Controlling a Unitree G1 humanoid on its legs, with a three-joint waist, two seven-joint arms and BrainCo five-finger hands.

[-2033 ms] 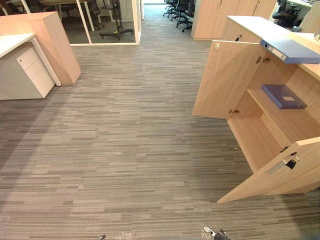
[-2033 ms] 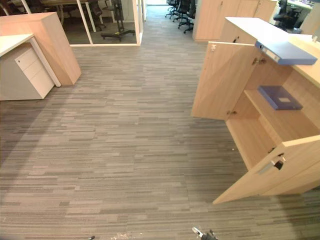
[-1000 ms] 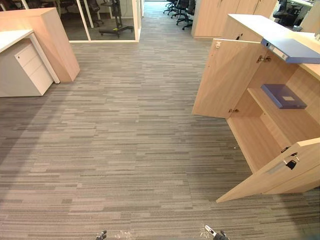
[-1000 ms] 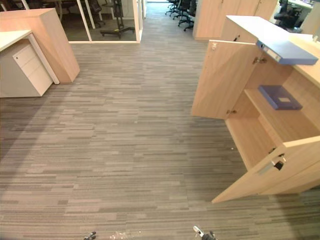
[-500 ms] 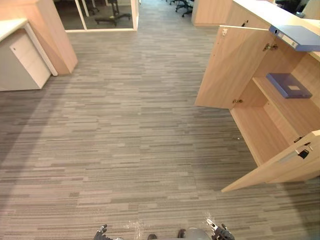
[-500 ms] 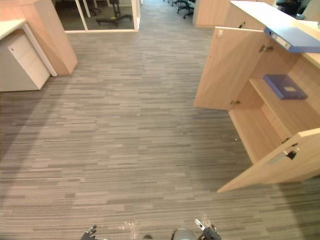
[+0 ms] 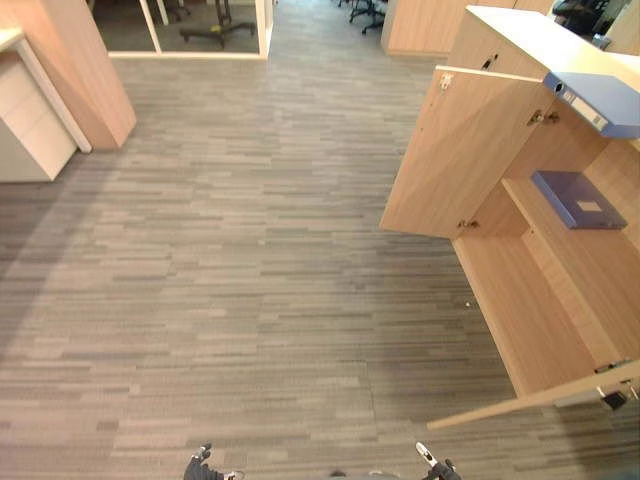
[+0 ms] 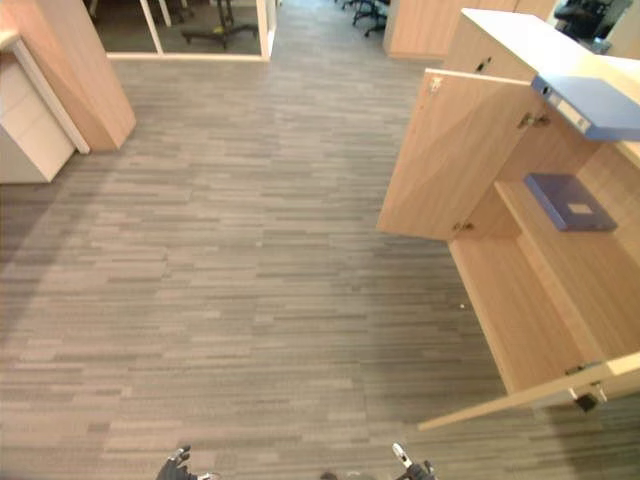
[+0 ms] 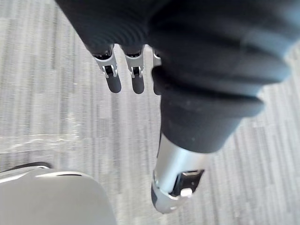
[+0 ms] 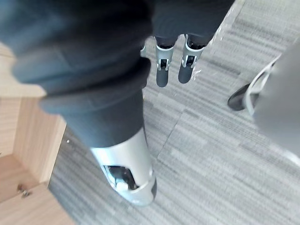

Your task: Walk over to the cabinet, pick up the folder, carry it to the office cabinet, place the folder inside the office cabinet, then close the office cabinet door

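Overhanging the open cabinet [image 7: 512, 32], a blue folder [image 7: 600, 100] sits above, seemingly, another.

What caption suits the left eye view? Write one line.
Open light-wood cabinet, flat blue folder on its shelf, blue ring binder on top, beside grey striped carpet.

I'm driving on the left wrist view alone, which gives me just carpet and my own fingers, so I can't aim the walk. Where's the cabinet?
Observer: The cabinet stands ahead on the robot's right, with both doors swung open.
Operator: And the folder I'm after?
Observer: A blue folder lies on the cabinet's top, at its front edge.
Operator: Is there anything inside already?
Observer: Yes, a darker folder lies flat on the shelf inside.
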